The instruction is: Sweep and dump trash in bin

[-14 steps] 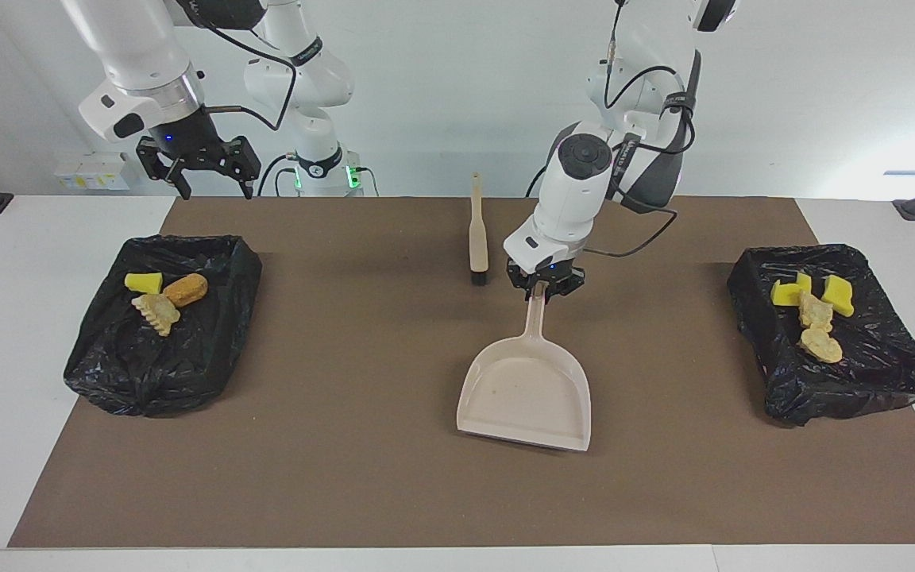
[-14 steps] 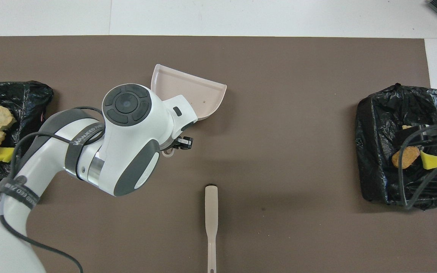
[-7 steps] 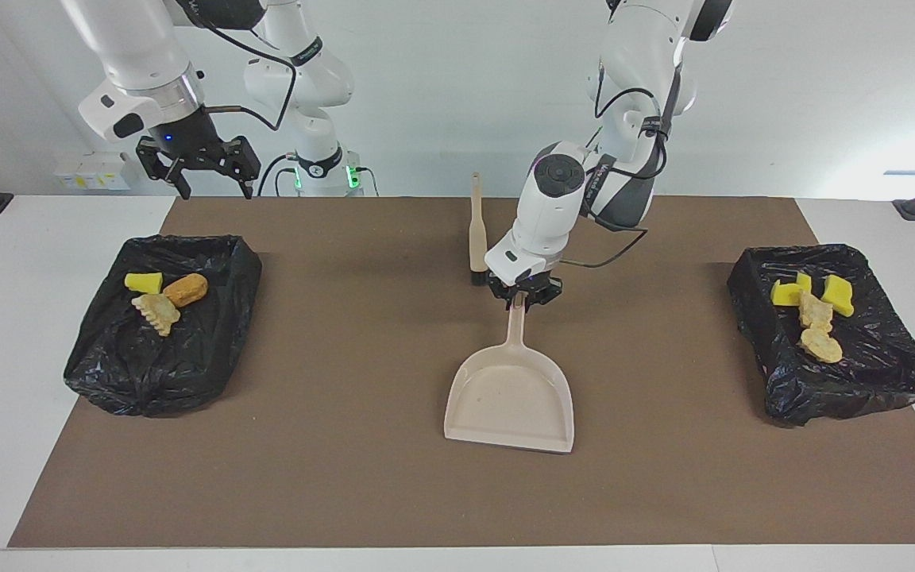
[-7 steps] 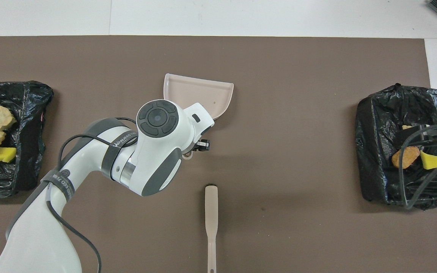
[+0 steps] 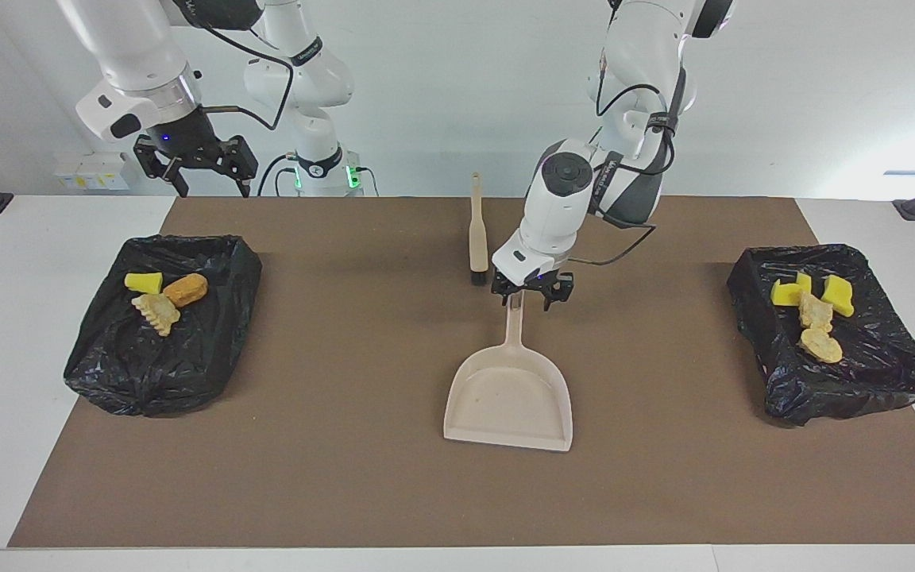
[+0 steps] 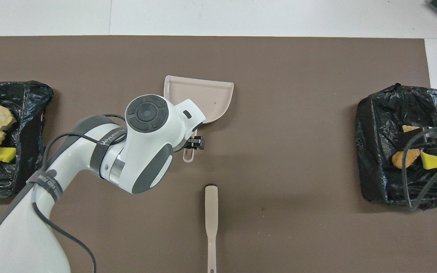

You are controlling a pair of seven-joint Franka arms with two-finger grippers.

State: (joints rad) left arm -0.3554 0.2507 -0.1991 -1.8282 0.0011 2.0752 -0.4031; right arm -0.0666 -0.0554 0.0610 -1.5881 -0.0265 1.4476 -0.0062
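Partly hidden: dustpan (image 6: 211,94) under left arm (image 6: 142,140)

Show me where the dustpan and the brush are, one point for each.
dustpan (image 5: 509,401): facing view, on its flat pan floor.
brush (image 6: 211,212): overhead view, on the middle of its handle.

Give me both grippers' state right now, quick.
Left gripper: open, over the dustpan handle, holding nothing.
Right gripper: open, empty, waiting above its end of the table.
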